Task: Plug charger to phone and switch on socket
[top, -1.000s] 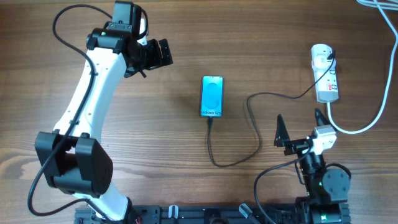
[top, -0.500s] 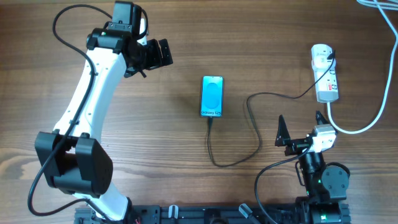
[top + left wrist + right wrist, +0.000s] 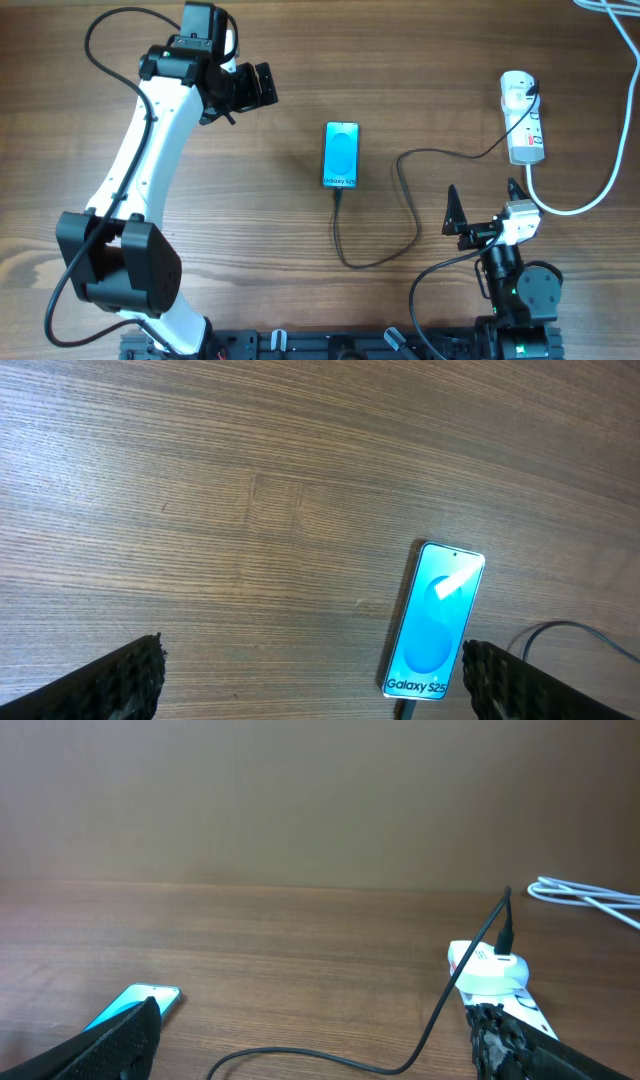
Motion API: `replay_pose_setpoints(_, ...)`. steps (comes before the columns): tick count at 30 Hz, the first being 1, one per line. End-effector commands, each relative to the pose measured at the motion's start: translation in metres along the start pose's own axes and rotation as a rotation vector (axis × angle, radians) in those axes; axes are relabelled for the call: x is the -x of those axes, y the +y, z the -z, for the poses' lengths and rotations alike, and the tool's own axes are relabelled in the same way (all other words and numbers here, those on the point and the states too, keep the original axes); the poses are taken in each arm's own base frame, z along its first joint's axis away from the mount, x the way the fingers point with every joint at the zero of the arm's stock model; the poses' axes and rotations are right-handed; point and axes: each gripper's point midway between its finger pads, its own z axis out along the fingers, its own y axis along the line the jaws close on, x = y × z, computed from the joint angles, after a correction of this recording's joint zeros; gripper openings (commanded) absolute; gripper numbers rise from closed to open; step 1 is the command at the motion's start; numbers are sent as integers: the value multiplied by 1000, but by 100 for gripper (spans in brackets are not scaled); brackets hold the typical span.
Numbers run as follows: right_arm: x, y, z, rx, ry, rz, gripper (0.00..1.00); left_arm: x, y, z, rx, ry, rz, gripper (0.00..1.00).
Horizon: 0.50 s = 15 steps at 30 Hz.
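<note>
Only the switch left, by the look of it. Phone (image 3: 341,155) dead centre, screen up, with the charger (image 3: 416,222) apparently seated at its 6 o'clock end and looping off to the socket (image 3: 522,118) at 2 o'clock. Left gripper (image 3: 258,87) at 10 o'clock and right gripper (image 3: 483,203) at 4 o'clock, both spread wide, holding nothing. Best to send the right, being nearer: straight down on the red switch with one fingertip, clear of plug and cable. Flat wood-grain tabletop, plain brown wall behind.
</note>
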Motion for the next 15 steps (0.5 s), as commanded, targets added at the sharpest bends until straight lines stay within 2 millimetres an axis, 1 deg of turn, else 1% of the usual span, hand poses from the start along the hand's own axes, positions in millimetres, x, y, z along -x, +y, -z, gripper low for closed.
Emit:
replay_pose_setpoints(1, 3, -4, 1, -21, -15, 10, 100, 0, 3, -4, 7, 6, 2, 100)
replay_pose_setpoints(6, 3, -4, 1, -21, -15, 9, 100, 1, 5, -4, 17, 2, -2, 100)
replay_pose_setpoints(9, 3, -4, 1, -21, -15, 10, 100, 4, 16, 0, 83, -26, -2, 100)
replay_pose_setpoints(11, 3, -4, 1, -21, -15, 9, 100, -4, 18, 12, 95, -10, 2, 100)
replay_pose_setpoints(13, 3, -4, 1, -21, -15, 9, 100, -13, 15, 25, 87, -7, -5, 100)
replay_pose_setpoints(15, 3, -4, 1, -21, -15, 9, 100, -17, 9, 34, 56, -66, -27, 100)
